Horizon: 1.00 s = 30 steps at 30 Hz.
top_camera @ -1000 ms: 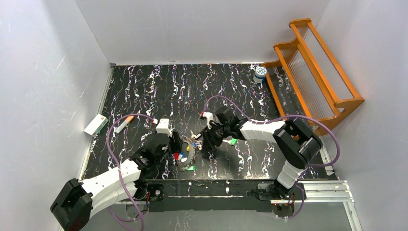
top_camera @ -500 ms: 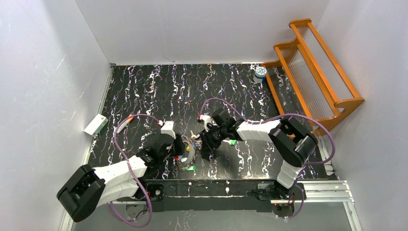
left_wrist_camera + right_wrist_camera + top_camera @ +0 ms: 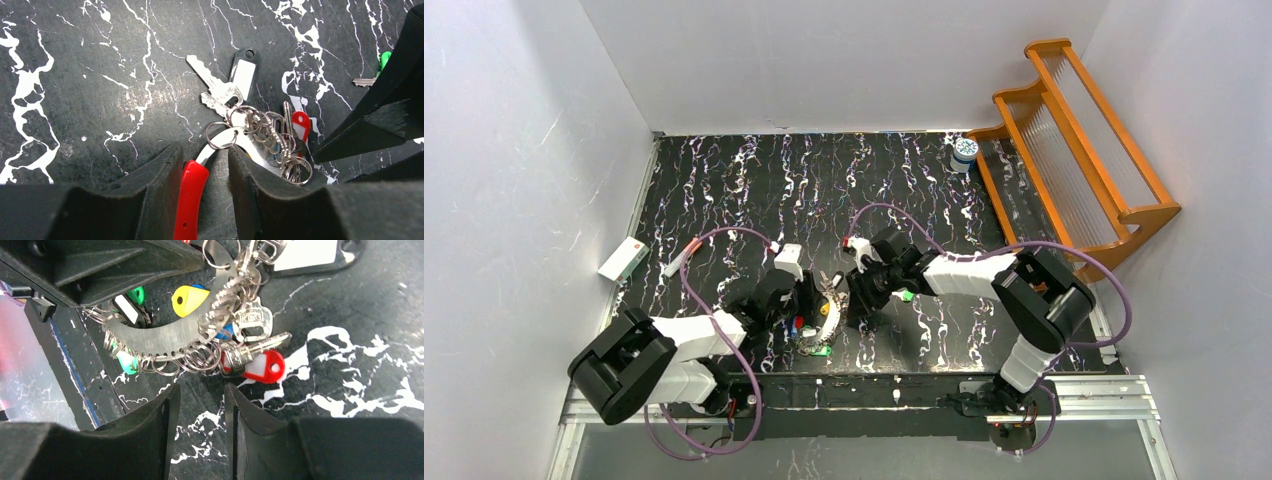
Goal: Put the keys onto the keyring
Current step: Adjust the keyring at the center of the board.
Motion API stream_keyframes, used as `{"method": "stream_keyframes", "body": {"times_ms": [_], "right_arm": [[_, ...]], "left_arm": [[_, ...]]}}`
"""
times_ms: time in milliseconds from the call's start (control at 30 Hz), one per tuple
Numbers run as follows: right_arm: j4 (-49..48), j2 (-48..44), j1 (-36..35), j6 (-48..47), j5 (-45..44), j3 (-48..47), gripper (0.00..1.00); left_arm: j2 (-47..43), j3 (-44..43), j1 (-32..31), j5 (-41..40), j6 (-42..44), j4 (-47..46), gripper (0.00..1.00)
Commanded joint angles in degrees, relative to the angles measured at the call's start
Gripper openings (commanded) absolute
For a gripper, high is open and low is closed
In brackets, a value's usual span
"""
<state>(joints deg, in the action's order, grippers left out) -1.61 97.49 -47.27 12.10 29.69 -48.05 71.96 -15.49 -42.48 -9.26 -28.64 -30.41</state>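
Observation:
The keyring (image 3: 826,318) is a curved metal band (image 3: 240,140) with a red grip end (image 3: 190,200), hung with small rings and coloured keys. My left gripper (image 3: 205,150) straddles that red end, which rests against the left finger with a gap to the right one. In the right wrist view the band (image 3: 165,337) carries a yellow key (image 3: 187,297) and a red key (image 3: 262,365). My right gripper (image 3: 201,389) hovers just short of the bunch, open and empty. A loose green key (image 3: 384,60) lies beyond, beside the right arm (image 3: 908,294).
A black tag with a white label (image 3: 243,72) and plain silver keys (image 3: 212,82) belong to the bunch. An orange wooden rack (image 3: 1074,150) and a white-and-blue jar (image 3: 965,150) stand at the back right. A white box (image 3: 623,258) and an orange-tipped stick (image 3: 682,258) lie at the left.
My left gripper has slid right and forward onto the keyring's red end, its jaws narrowing. The right gripper's jaws have narrowed a little; it stays beside the bunch.

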Motion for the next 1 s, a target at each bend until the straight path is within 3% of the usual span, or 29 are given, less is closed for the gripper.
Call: {"method": "stream_keyframes", "body": {"times_ms": [0, 133, 467, 600, 967], "right_arm": [[-0.90, -4.48, 0.40, 0.21, -3.48, 2.03, 0.45], [-0.77, -6.29, 1.06, 0.07, -4.98, 3.25, 0.45], [-2.07, -5.19, 1.40, 0.13, -0.66, 3.07, 0.43], [-0.16, -2.94, -0.47, -1.03, -1.47, 1.38, 0.34], [0.72, 3.09, -4.41, 0.71, -6.19, -3.51, 0.26]], "left_arm": [[-3.08, -0.77, 0.15, -1.38, 3.04, -0.28, 0.39], [-8.81, 0.99, 0.21, -3.46, 5.03, 0.88, 0.43], [-20.11, 4.59, 0.30, 0.88, 5.49, 4.59, 0.46], [-21.90, 5.00, 0.36, 2.53, 3.42, 6.53, 0.46], [-22.83, 6.30, 0.30, 3.60, -0.71, 7.66, 0.45]]}}
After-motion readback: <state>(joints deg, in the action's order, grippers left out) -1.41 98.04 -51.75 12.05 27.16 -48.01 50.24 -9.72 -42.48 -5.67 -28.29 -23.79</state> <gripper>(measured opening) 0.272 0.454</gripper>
